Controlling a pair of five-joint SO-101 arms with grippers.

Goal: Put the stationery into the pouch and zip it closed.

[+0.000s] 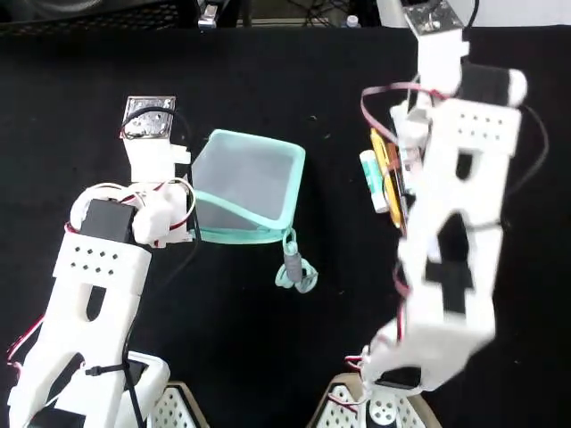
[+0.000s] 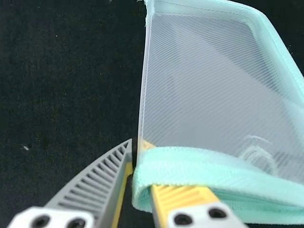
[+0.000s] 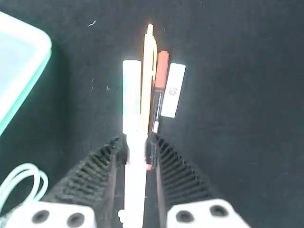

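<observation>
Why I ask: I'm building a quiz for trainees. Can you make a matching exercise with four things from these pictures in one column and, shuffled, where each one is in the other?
Things:
1. pouch
2. white pen
3. white block
4. cord loop

Places:
A. beside the red pen, free of both grippers
B. edge pinched by the left gripper
C. trailing from the pouch's corner
D. gripped by the right gripper

Pairs: 1-B, 2-D, 3-A, 4-C
</observation>
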